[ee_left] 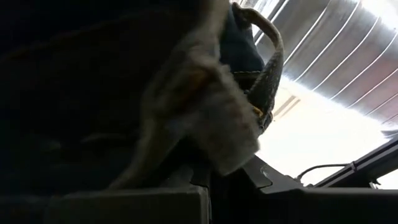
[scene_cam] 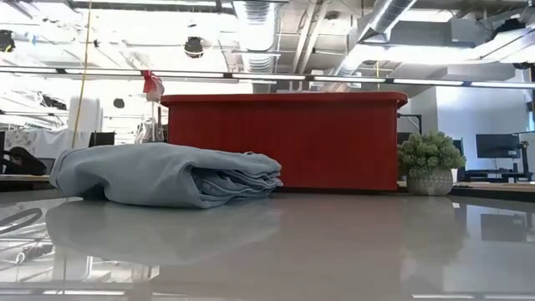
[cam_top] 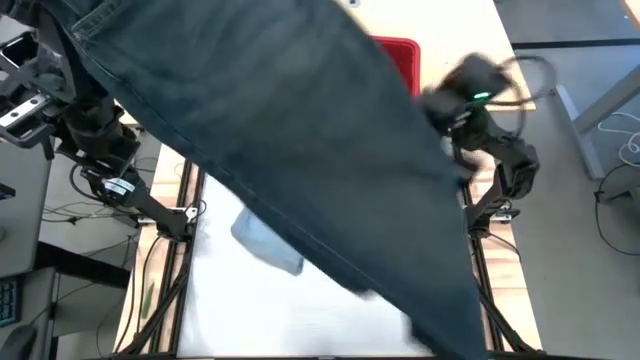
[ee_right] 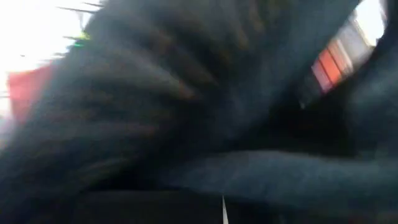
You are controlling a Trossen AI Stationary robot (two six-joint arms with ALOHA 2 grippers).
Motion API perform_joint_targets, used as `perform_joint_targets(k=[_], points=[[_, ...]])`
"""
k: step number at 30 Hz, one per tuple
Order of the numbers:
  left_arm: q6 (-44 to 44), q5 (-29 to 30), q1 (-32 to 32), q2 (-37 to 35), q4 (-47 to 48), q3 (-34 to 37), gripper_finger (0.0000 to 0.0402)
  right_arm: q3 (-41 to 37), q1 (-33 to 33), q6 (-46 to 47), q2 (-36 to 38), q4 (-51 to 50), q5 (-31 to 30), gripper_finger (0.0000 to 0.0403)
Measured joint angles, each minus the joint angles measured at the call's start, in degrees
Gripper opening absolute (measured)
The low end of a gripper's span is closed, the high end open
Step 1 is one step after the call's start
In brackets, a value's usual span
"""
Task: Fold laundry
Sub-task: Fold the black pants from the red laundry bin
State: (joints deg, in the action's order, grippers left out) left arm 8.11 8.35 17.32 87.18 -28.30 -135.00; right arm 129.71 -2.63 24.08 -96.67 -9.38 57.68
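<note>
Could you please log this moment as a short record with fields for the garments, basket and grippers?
lifted garment: dark blue jeans, stretched in the air across the high view
folded garment: light blue cloth, lying on the table
basket: red basket, behind the folded cloth
left gripper: shut on the jeans' waistband
right gripper: shut, hidden by the jeans
</note>
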Motion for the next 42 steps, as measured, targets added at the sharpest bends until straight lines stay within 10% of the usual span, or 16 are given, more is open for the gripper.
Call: perform_joint_targets(k=[5, 17, 25, 35, 42], points=[[-0.6, 1.7, 0.0, -0.1, 1.1, 0.1, 0.0008, -0.8, -1.5, -20.6, 0.7, -36.3, -20.9, 0.0018], [-1.1, 4.6, 0.0, -0.2, 2.0, 0.0, 0.0009, -0.5, -4.3, -28.9, 7.6, -53.1, -69.6, 0.0017], [4.0, 5.5, 0.0, 1.9, 1.9, 0.0, 0.0009, -4.9, -14.1, -25.7, 4.7, -43.1, -52.0, 0.0017], [7.4, 6.0, -0.1, 3.5, 1.9, 0.0, 0.0009, -39.8, -8.8, -7.1, 1.4, 16.7, -54.4, 0.0017], [6.4, 7.7, -0.2, 3.9, 3.3, 0.0, 0.0009, -39.0, -5.3, 3.0, -12.4, 37.6, -58.9, 0.0017]])
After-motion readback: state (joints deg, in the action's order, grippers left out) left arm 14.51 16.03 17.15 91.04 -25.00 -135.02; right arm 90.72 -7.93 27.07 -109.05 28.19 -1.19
